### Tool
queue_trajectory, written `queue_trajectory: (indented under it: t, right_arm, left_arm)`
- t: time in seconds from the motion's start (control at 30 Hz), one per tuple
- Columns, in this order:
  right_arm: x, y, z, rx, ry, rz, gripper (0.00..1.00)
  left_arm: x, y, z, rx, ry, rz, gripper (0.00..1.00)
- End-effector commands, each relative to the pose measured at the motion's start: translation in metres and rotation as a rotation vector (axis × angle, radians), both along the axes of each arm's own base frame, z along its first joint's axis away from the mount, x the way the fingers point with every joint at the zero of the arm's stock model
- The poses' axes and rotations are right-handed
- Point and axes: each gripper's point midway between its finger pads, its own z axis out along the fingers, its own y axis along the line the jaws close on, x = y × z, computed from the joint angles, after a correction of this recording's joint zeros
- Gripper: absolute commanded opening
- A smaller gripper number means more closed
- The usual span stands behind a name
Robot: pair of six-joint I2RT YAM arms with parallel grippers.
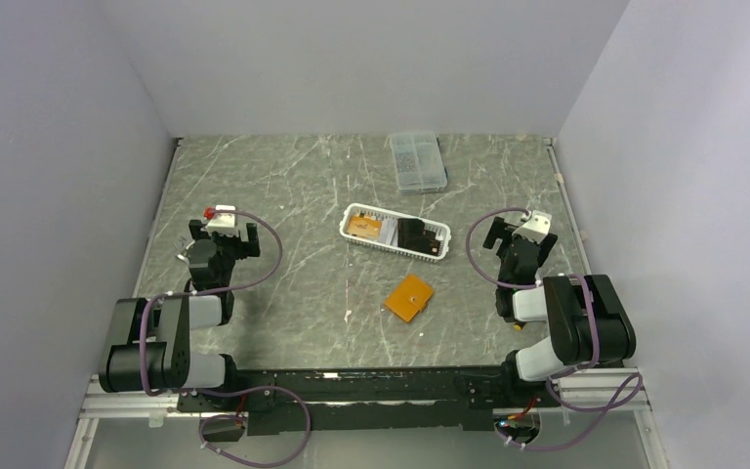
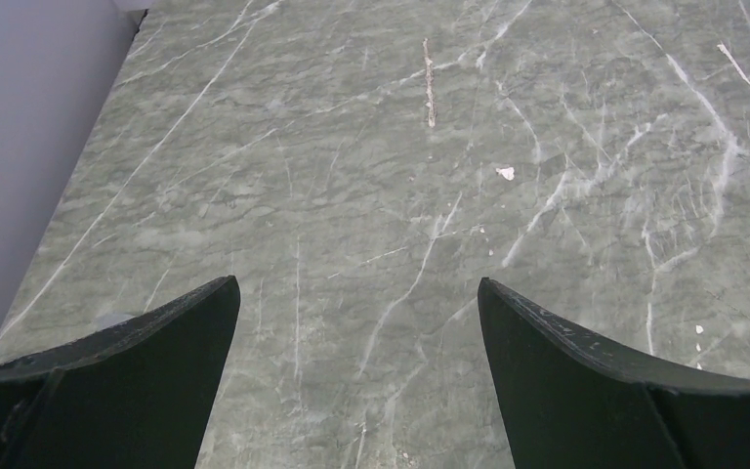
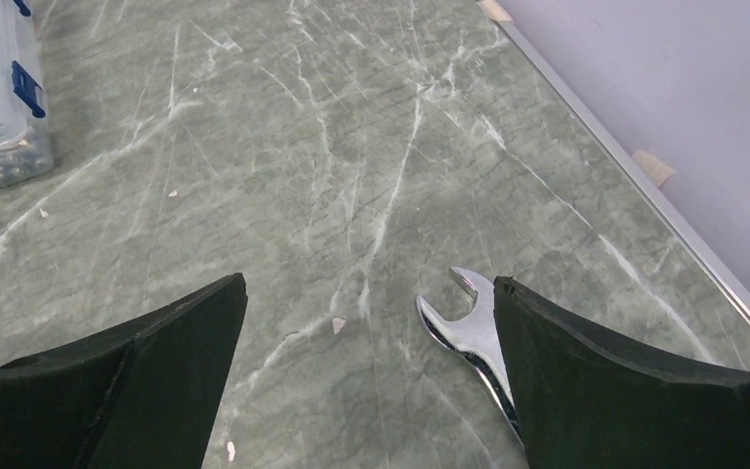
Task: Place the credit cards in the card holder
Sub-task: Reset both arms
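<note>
The card holder (image 1: 408, 297), a shut orange wallet, lies on the table at centre front between the two arms. An orange-gold credit card (image 1: 362, 227) and a black credit card (image 1: 416, 234) lie in a white slotted basket (image 1: 438, 256) just behind it. A pale blue-grey card shows between them. My left gripper (image 1: 225, 233) is open and empty over bare table at the left, also in the left wrist view (image 2: 356, 283). My right gripper (image 1: 518, 233) is open and empty at the right of the basket, also in the right wrist view (image 3: 371, 280).
A clear compartment box (image 1: 417, 161) stands at the back centre, its corner in the right wrist view (image 3: 0, 98). A chrome wrench (image 3: 469, 327) lies on the table beside my right gripper's right finger. Grey walls enclose the table on three sides.
</note>
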Motion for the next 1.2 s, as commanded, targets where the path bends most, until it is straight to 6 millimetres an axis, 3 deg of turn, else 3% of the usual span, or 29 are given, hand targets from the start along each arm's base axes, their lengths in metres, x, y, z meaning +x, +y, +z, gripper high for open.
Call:
queue_trajectory:
  t: [0.0, 1.17]
  right_arm:
    - [0.0048, -0.0025, 0.0136, 0.008, -0.053, -0.018, 1.00]
    - [0.0047, -0.0026, 0.0136, 0.007, -0.052, -0.018, 1.00]
  left_arm:
    - [0.0020, 0.0018, 0.0103, -0.004, -0.035, 0.015, 0.99]
    - [0.0058, 0.0035, 0.0153, 0.012, -0.067, 0.023, 0.99]
